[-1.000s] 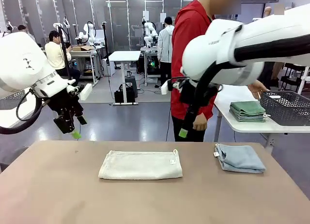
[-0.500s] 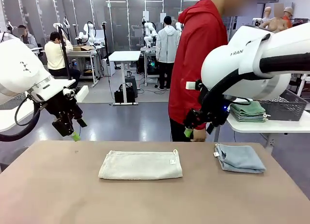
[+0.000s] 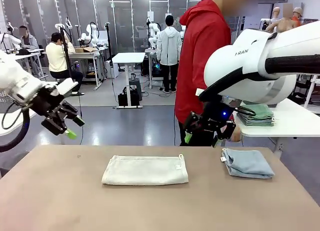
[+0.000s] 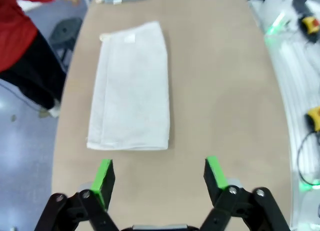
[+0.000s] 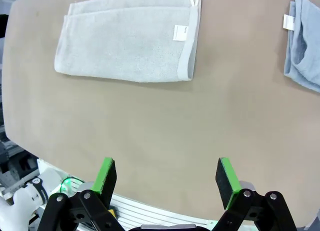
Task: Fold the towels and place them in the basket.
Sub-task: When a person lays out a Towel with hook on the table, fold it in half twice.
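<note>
Cream towel (image 3: pixel 145 170) lay folded at table (image 3: pixel 60 201) centre; blue towel (image 3: pixel 247 163) folded at its 3 o'clock; green towel (image 3: pixel 256 114) folded on side table (image 3: pixel 295 125), 1 o'clock. Left gripper (image 4: pixel 159 173) and right gripper (image 5: pixel 162 176) spread wide, empty. Judged: folding mostly done, placing in the basket left

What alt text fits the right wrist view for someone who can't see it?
Open right gripper hangs above a brown table, where a folded cream-white towel lies, with a light blue towel at the picture's right edge.
</note>
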Robot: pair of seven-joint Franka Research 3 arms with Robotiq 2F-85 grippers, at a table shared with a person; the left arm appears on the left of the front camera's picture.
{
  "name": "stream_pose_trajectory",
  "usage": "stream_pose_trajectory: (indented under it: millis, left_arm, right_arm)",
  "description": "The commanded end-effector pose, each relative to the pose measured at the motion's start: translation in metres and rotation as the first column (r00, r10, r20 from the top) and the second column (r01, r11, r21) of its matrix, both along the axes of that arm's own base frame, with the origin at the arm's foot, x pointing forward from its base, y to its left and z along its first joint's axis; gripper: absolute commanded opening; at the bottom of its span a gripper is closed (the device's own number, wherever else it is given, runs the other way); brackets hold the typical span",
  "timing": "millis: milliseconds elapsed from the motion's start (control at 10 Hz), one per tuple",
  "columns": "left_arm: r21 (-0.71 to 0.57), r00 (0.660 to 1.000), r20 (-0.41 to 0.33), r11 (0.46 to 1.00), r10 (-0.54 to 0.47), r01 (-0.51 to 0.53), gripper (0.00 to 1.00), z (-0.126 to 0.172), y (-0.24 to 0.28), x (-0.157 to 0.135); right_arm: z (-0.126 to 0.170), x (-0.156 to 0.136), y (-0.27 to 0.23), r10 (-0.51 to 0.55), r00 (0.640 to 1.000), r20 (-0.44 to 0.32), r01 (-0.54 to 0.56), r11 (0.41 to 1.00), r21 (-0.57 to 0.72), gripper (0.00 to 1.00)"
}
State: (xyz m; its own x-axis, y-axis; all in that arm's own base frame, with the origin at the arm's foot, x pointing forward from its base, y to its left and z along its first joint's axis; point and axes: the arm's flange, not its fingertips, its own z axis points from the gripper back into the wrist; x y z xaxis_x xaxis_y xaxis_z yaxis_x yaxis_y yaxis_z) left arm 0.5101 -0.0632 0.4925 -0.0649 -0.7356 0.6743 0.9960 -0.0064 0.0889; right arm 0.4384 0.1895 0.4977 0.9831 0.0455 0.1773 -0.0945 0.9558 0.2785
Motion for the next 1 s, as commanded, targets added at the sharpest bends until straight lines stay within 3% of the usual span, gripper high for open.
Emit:
stream_pose_trajectory:
  millis: [0, 500, 600, 900]
  left_arm:
    - [-0.116, 0.999, -0.042, 0.993, -0.015, 0.01, 0.9, 0.005, 0.013, 0.002]
    - [-0.207, 1.0, 0.0, 0.978, 0.028, -0.028, 0.9, -0.01, 0.016, -0.002]
    - [-0.168, 0.999, -0.033, 0.985, 0.022, -0.027, 0.9, 0.002, 0.015, -0.001]
    - [-0.168, 0.999, -0.033, 0.985, 0.022, -0.027, 0.9, 0.002, 0.015, -0.001]
  right_arm:
    - [0.0, 0.003, -0.005, 0.025, 0.999, 0.029, -0.024, 1.0, -0.017, 1.0]
    - [0.0, 0.001, -0.003, 0.012, 1.0, 0.009, -0.012, 1.0, -0.011, 1.0]
    - [-0.005, 0.007, 0.001, 0.013, 1.0, 0.004, -0.013, 0.998, -0.054, 1.0]
    - [-0.042, 0.037, 0.033, 0.005, 1.0, 0.014, -0.002, 0.985, -0.171, 1.0]
